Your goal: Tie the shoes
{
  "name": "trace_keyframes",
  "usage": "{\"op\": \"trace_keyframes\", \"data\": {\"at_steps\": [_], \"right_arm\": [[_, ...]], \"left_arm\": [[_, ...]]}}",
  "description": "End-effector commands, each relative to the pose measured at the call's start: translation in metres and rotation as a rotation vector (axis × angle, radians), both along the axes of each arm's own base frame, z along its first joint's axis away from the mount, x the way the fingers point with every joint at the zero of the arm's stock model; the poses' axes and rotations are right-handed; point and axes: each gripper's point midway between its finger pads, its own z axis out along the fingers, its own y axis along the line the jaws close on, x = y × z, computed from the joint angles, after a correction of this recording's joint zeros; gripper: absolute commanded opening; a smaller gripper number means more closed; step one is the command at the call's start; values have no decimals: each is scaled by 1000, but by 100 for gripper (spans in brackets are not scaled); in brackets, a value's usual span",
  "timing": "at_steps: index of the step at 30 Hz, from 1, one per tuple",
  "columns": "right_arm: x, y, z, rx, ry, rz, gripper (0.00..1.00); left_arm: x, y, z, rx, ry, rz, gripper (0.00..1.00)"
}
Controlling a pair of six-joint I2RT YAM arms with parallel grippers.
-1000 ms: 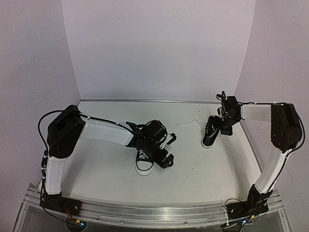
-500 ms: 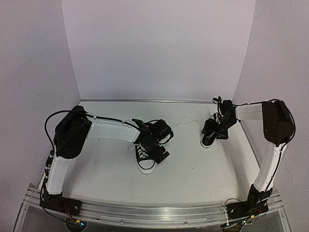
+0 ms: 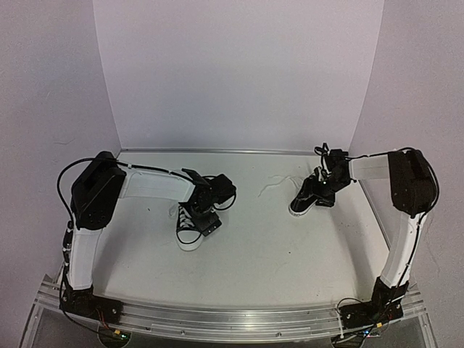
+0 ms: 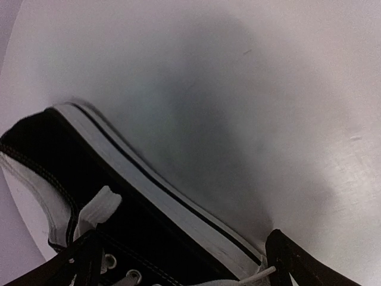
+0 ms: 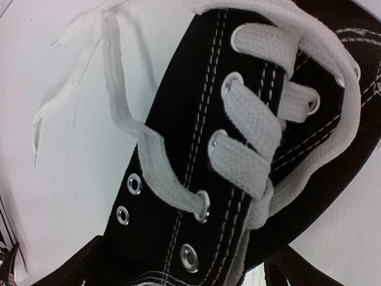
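The left shoe (image 3: 188,230), black with a white toe cap, lies left of centre with its toe towards me. My left gripper (image 3: 206,216) is shut across its heel end. In the left wrist view the shoe's white sole edging (image 4: 155,190) runs between my two fingers (image 4: 294,265). The right shoe (image 3: 303,197) lies at the right, tilted, toe to the lower left. My right gripper (image 3: 325,188) is shut on its heel end. The right wrist view shows its black upper (image 5: 238,149), white laces (image 5: 256,128) and open eyelets between the fingers (image 5: 65,271).
Loose white lace ends (image 3: 275,183) trail from the right shoe across the table towards the middle; they also show in the right wrist view (image 5: 71,59). The back wall (image 3: 239,72) and side walls close in the table.
My left gripper has dragged the left shoe to the left and back. My right gripper has pulled the right shoe slightly left and turned it, so its toe now points to the lower left.
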Motion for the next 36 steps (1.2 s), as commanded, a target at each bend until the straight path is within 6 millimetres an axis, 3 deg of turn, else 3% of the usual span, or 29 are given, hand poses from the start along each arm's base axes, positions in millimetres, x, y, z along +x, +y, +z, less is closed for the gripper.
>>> {"op": "trace_keyframes", "data": {"at_steps": [1, 4, 7, 11, 16, 19, 22, 26, 32, 36], "right_arm": [[-13, 56, -29, 64, 60, 110, 82], [-13, 82, -36, 60, 63, 155, 78], [-19, 111, -46, 48, 72, 211, 74], [-37, 149, -55, 33, 80, 294, 61], [-69, 178, -55, 24, 90, 369, 30], [-88, 189, -38, 39, 75, 384, 12], [-109, 202, -8, 80, 32, 393, 5], [-145, 214, 11, 112, 16, 378, 0], [-211, 232, 22, 140, -2, 314, 0], [-254, 244, 21, 171, -1, 262, 0]], "left_arm": [[2, 146, -18, 379, 114, 180, 94], [14, 174, -18, 336, 116, 263, 94], [30, 178, -5, 250, 65, 309, 94], [49, 152, 37, 43, -49, 306, 94], [56, 116, 88, -259, -145, 255, 95], [55, 99, 103, -390, -149, 227, 95], [51, 83, 110, -513, -132, 218, 95], [39, 64, 114, -656, -94, 174, 96], [14, 50, 111, -801, -34, 137, 95], [-4, 48, 99, -841, 21, 113, 91]]}}
